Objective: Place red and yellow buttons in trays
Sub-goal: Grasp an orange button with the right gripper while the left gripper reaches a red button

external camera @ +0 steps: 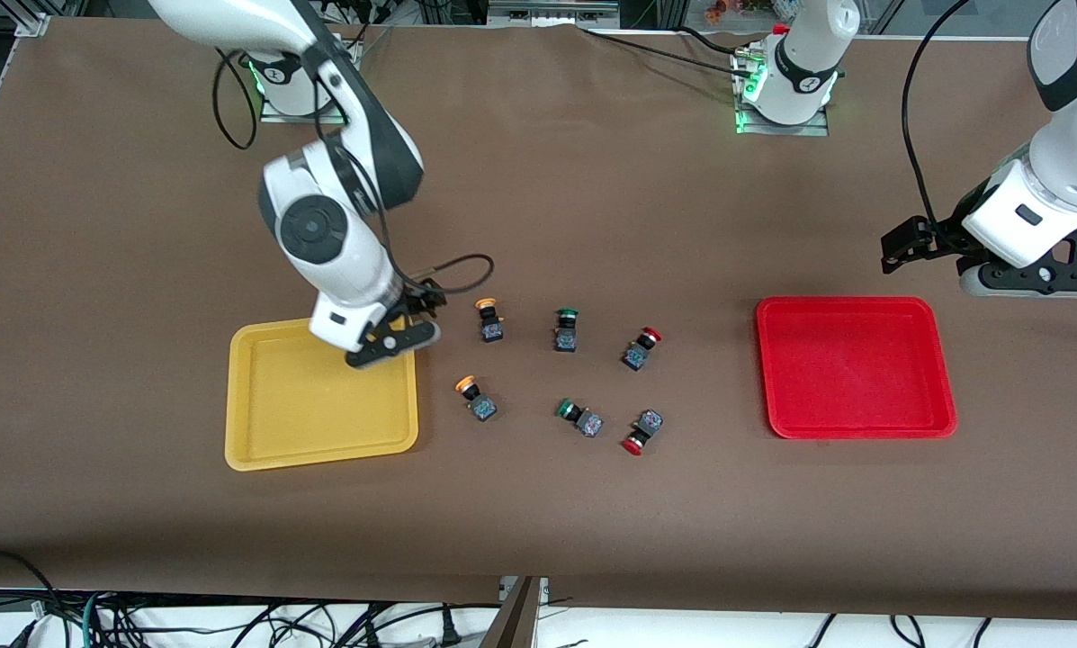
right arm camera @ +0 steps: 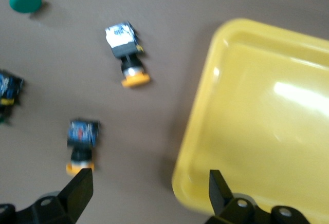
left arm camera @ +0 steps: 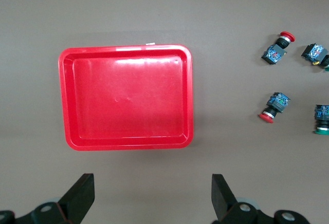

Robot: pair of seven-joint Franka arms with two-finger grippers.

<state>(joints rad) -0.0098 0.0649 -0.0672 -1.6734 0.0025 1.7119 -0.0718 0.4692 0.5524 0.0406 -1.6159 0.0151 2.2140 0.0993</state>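
Two yellow-capped buttons [external camera: 489, 320] [external camera: 476, 398] lie beside the empty yellow tray [external camera: 322, 454]. Two red-capped buttons [external camera: 641, 348] [external camera: 641, 432] lie nearer the empty red tray [external camera: 853, 425]. My right gripper [external camera: 394, 342] is open and empty, above the yellow tray's corner closest to the buttons. In the right wrist view the tray's rim [right arm camera: 203, 111] and both yellow buttons [right arm camera: 128, 54] [right arm camera: 82, 147] show past the right gripper [right arm camera: 149, 188]. My left gripper [external camera: 1024, 279] is open and empty, above the table beside the red tray [left arm camera: 67, 100]. The left wrist view, past the left gripper [left arm camera: 153, 193], shows both red buttons [left arm camera: 277, 48] [left arm camera: 274, 106].
Two green-capped buttons [external camera: 566, 328] [external camera: 579, 418] lie between the yellow and red ones. A black cable loops from the right wrist over the table [external camera: 466, 263]. Both arm bases stand along the table's edge farthest from the front camera.
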